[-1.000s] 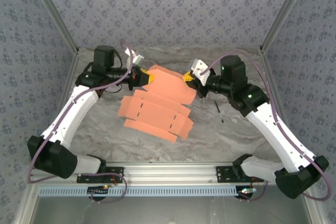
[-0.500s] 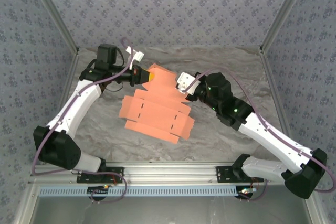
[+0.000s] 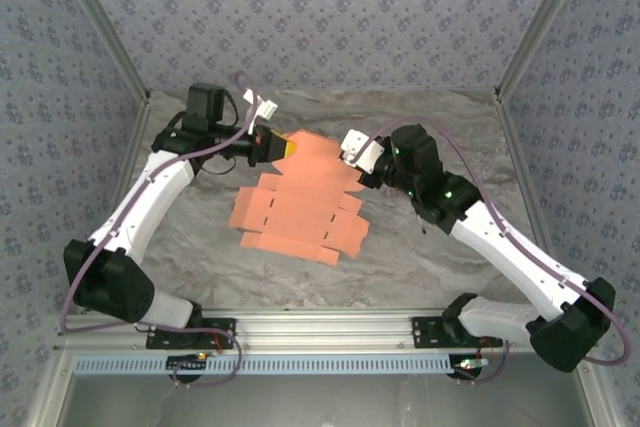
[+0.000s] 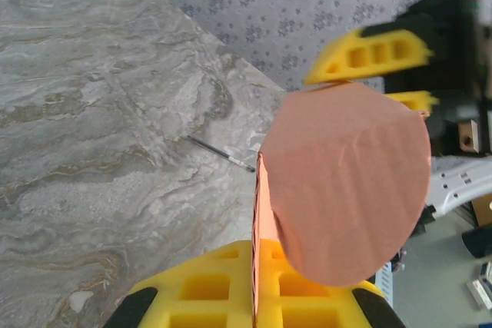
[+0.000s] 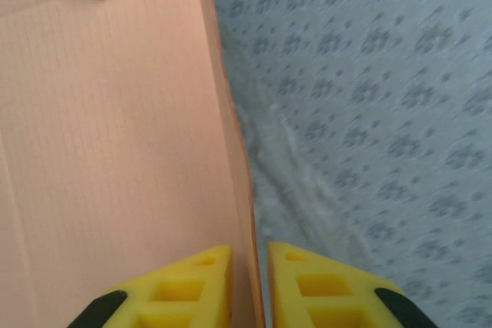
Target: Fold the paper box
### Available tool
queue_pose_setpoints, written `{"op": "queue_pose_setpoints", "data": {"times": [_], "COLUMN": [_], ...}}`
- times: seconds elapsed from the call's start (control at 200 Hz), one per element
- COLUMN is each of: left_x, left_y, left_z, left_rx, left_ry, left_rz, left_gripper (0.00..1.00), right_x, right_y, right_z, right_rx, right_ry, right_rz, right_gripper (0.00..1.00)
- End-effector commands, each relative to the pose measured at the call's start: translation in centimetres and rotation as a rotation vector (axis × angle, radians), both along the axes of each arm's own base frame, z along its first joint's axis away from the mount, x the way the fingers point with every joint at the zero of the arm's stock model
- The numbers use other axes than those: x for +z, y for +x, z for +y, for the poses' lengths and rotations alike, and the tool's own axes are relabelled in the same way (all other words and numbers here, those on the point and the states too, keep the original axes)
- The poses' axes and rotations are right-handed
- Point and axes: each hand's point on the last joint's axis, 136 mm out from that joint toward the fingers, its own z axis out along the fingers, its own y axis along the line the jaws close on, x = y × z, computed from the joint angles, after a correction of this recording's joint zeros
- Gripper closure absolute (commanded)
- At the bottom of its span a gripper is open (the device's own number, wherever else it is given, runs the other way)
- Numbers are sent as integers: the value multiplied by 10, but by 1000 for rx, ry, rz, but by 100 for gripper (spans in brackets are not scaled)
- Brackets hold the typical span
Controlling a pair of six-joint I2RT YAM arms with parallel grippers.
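Seen from above, the paper box (image 3: 300, 212) is a flat salmon-orange die-cut sheet. It lies on the marbled surface (image 3: 430, 272), just nearward and to the right of the left hand (image 3: 286, 147). Its long axis runs left to right, dipping a little toward the near right, and its far panel lifts off the surface up to the left hand. The left wrist view gives what the overhead view cannot: the left hand's yellow fingers are clamped together on the thin edge of the card. A rounded flap stands upright just past them. Beyond the flap, the two yellow fingers of the right hand (image 5: 248, 259) stand apart at its top corner. A thin dark stick (image 4: 219, 151) lies on the surface ahead of the left hand. The right wrist view shows that hand's fingers a little apart, with the card's edge running straight up out of the gap between them and the card's broad face on one side.
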Motion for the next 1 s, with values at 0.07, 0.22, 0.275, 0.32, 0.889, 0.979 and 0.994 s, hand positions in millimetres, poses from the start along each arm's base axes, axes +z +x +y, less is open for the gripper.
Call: {"op": "queue_pose_setpoints", "data": {"times": [0.07,0.22,0.275,0.32,0.889,0.979,0.994], "left_x": [17,13,12,10,6,6,6], "left_y": [-21,-22,-23,-23,-23,-23,-23], "left_z": [0,-1,-2,-2,-8,-8,-8], "left_rx": [-91,-102,-107,-110,-128,-128,-128], "left_ry": [-5,2,5,9,15,14,14], "left_rz": [-95,-88,-84,-79,-61,-60,-59], "left_gripper": [100,100,100,100,100,100,100], "right_x": [1,8,9,9,14,15,16], "right_y": [-26,-27,-26,-25,-15,-15,-15], "right_z": [7,8,9,10,15,14,13], "right_rx": [131,153,160,166,187,190,190], "right_ry": [90,106,102,97,116,128,128], "right_rz": [226,235,237,242,278,288,286], "right_gripper": [68,63,61,60,67,68,68]}}
